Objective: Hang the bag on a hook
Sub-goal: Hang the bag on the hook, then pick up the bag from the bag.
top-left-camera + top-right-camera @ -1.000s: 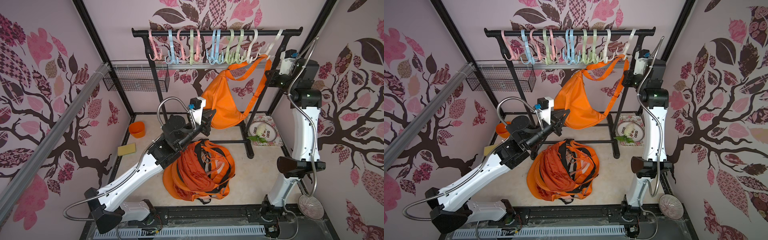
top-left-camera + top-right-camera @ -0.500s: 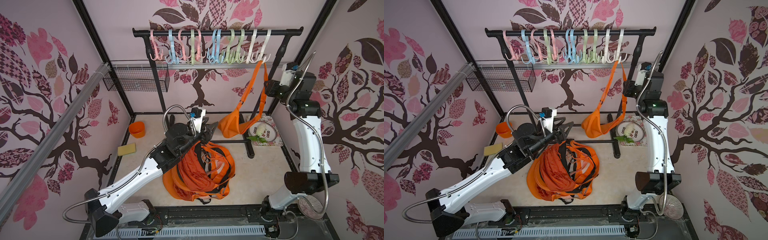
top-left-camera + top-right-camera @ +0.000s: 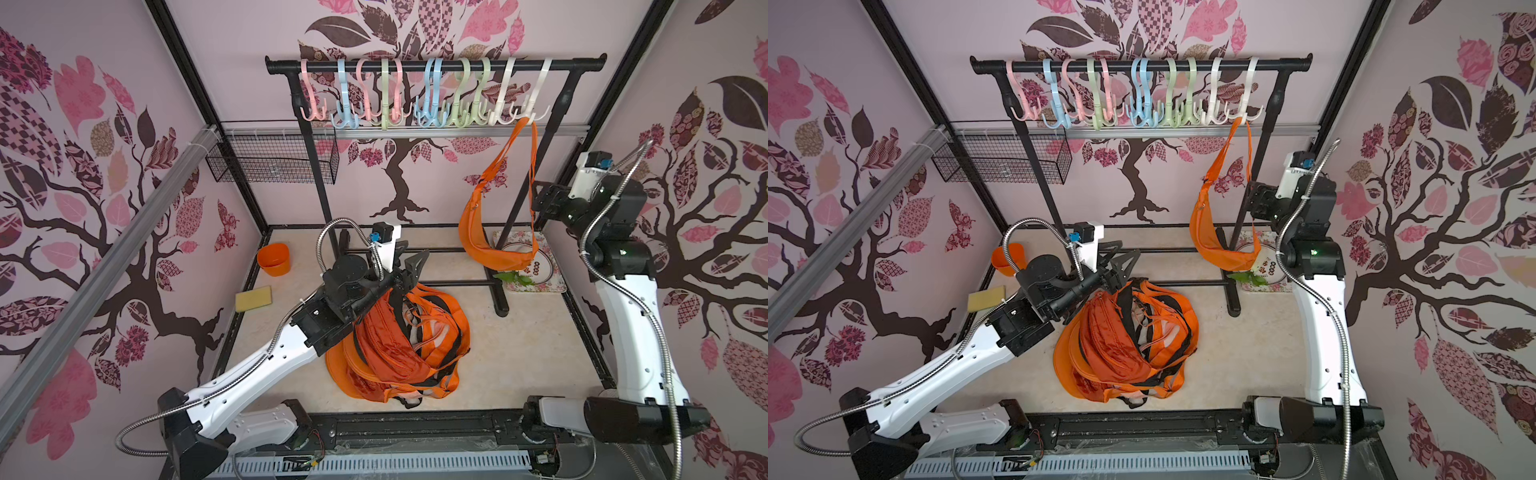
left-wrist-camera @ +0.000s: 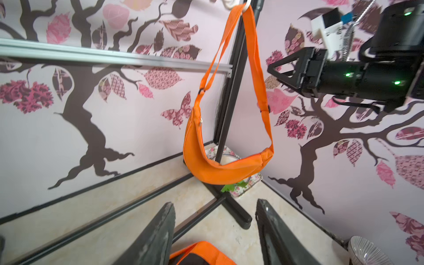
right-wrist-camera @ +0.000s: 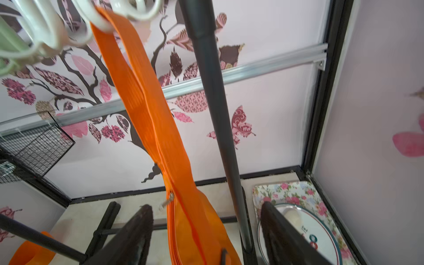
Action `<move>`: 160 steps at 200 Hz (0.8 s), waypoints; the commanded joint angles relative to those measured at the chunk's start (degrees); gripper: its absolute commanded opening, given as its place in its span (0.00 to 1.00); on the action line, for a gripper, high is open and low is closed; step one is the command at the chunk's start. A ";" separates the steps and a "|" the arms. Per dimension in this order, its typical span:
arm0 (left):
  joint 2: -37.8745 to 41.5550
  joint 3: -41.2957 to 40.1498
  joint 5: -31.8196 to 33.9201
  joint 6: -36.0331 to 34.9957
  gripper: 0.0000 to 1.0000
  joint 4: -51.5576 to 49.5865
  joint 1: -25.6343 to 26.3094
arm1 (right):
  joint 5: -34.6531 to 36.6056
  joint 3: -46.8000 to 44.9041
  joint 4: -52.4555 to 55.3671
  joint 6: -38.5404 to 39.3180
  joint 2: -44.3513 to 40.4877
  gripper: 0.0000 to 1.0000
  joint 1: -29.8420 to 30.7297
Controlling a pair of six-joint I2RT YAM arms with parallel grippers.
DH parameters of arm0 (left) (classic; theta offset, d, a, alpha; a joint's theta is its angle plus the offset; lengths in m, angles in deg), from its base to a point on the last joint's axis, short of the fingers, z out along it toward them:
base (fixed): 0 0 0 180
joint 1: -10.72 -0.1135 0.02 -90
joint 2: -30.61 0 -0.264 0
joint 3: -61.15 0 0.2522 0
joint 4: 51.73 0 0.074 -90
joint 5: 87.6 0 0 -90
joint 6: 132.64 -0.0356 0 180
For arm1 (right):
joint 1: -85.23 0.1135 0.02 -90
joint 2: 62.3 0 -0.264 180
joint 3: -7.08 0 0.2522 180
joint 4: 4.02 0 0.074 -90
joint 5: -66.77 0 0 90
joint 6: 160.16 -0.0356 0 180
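The bag [image 3: 494,232] was held by neither arm. The right gripper [image 5: 205,206] had its jaws standing apart. In the right wrist view the orange cloth dropped through the lower middle between them, touching neither as far as could be told. The left gripper [image 4: 214,203] likewise had its jaws apart and empty, at the lower centre of its own view.

Outward from there, the strap [image 5: 128,75] ran up to a white hook [image 5: 101,23] at the upper left of the right wrist view. It was looped over that hook, the rightmost on the rail [image 3: 436,65]. In both top views the bag's body hung right of centre, just beside the rack post [image 3: 519,199] and clear of the surface [image 3: 540,340].

The step in hand looked to be the release and retreat. To do it well, the right jaws should be kept wide and drawn straight back from the strap, away from the post, so that nothing catches and lifts the loop off. The left arm, low over the heap of orange bags [image 3: 399,345] at the centre, should hold off until the hung bag settles.
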State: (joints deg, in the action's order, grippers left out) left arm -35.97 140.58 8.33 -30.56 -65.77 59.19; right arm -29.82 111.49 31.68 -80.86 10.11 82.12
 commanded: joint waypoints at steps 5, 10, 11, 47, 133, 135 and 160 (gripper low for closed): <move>1.72 -2.55 5.67 3.71 0.65 -8.08 -0.44 | 0.73 -9.24 -4.14 -3.32 -6.12 0.77 2.01; 1.93 -2.67 6.19 4.85 0.67 -10.08 -0.96 | 1.04 -11.25 -4.47 -3.30 -6.80 0.76 2.91; 1.96 -2.75 6.24 5.09 0.67 -10.44 -1.07 | 1.18 -11.62 -4.50 -3.29 -6.90 0.76 3.10; 4.75 -5.42 5.40 14.90 0.71 -23.79 -9.48 | 2.62 -21.86 -4.79 -2.72 -9.53 0.76 7.64; 4.11 -11.89 0.12 23.69 0.73 -35.49 -13.92 | -6.10 -38.69 -7.99 -8.34 -8.35 0.78 13.19; 3.92 -11.95 0.02 23.70 0.73 -35.56 -13.88 | -6.32 -38.97 -8.10 -8.45 -8.09 0.78 13.37; 1.81 -11.89 -1.38 23.65 0.74 -35.99 -13.86 | -7.39 -40.63 -8.48 -8.67 -5.09 0.78 15.32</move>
State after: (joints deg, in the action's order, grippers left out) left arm -32.78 129.96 8.92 -8.09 -100.34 45.33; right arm -33.80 71.65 24.92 -88.25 2.04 95.47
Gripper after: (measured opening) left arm 0.742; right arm 0.777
